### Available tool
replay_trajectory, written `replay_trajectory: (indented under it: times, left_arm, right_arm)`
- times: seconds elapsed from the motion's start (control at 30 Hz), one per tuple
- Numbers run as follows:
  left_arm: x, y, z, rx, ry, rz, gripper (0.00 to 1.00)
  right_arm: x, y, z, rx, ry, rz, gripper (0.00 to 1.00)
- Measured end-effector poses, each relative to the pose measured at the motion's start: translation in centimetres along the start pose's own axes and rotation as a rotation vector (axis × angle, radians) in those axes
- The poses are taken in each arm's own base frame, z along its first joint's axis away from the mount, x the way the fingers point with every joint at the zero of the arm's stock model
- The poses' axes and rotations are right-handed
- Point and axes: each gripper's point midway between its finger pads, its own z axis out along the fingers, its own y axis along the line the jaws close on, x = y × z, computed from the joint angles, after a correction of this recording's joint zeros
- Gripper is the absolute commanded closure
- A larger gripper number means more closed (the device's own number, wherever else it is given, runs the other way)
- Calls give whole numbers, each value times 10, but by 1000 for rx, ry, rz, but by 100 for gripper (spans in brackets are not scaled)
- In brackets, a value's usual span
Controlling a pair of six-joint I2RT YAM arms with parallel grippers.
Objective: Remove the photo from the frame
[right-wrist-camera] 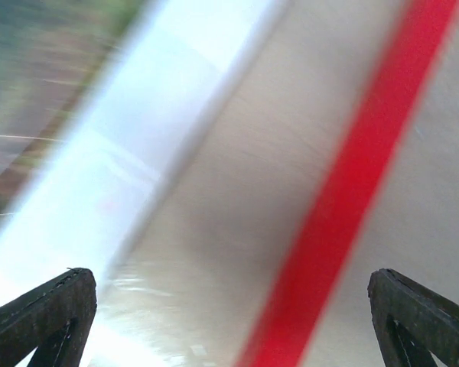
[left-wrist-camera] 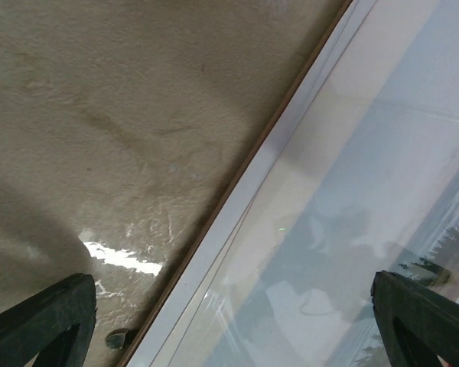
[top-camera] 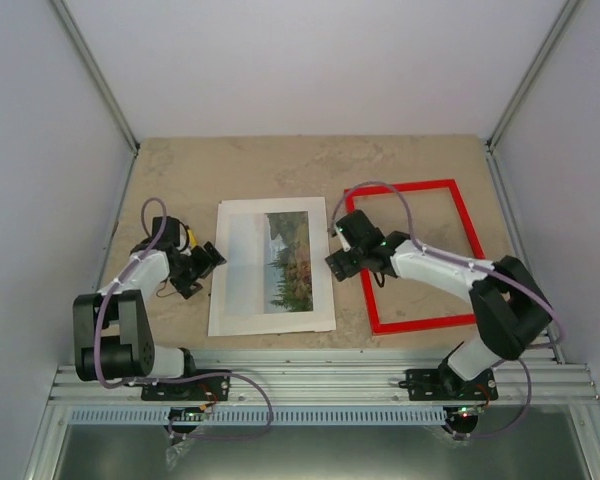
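The photo (top-camera: 290,265), a landscape with trees and pale sky, lies flat in a white mat (top-camera: 270,322) left of the table's middle. The red frame (top-camera: 400,188) lies empty to its right. My left gripper (top-camera: 202,268) is open and empty at the mat's left edge; its wrist view (left-wrist-camera: 229,329) shows the white border (left-wrist-camera: 291,130), a thin brown backing edge (left-wrist-camera: 237,180) and a shiny sheet over the print (left-wrist-camera: 444,252). My right gripper (top-camera: 338,250) is open and empty over the gap between the mat (right-wrist-camera: 138,153) and the frame's left rail (right-wrist-camera: 352,191).
The beige tabletop (top-camera: 180,170) is closed in by pale walls on three sides. A metal rail (top-camera: 320,380) with both arm bases runs along the near edge. A small dark tab (left-wrist-camera: 121,338) sticks out at the backing's edge.
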Motion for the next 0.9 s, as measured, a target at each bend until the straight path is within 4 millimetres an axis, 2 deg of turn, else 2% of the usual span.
replay_trajectory:
  times: [0.1, 0.2, 0.3, 0.5, 0.67, 0.77, 0.9]
  left_arm:
    - [1, -1, 3, 8, 12, 0, 0]
    - [1, -2, 7, 16, 23, 0, 0]
    - [1, -5, 8, 33, 28, 5, 0]
    - [1, -9, 9, 55, 35, 13, 0]
    - [2, -12, 10, 74, 42, 22, 0]
    - [2, -13, 10, 81, 45, 25, 0]
    - [3, -15, 11, 88, 51, 32, 0]
  right_arm:
    - [-18, 45, -30, -95, -109, -151, 2]
    - [-23, 85, -49, -182, -176, -283, 2]
    - [-16, 124, -60, -263, -206, -406, 2]
    - [13, 182, -71, -374, -207, -603, 2]
    - [44, 209, -58, -393, -146, -734, 2]
    - [56, 216, -50, -381, -118, -791, 2]
    - [62, 219, -42, -353, -102, -835, 2]
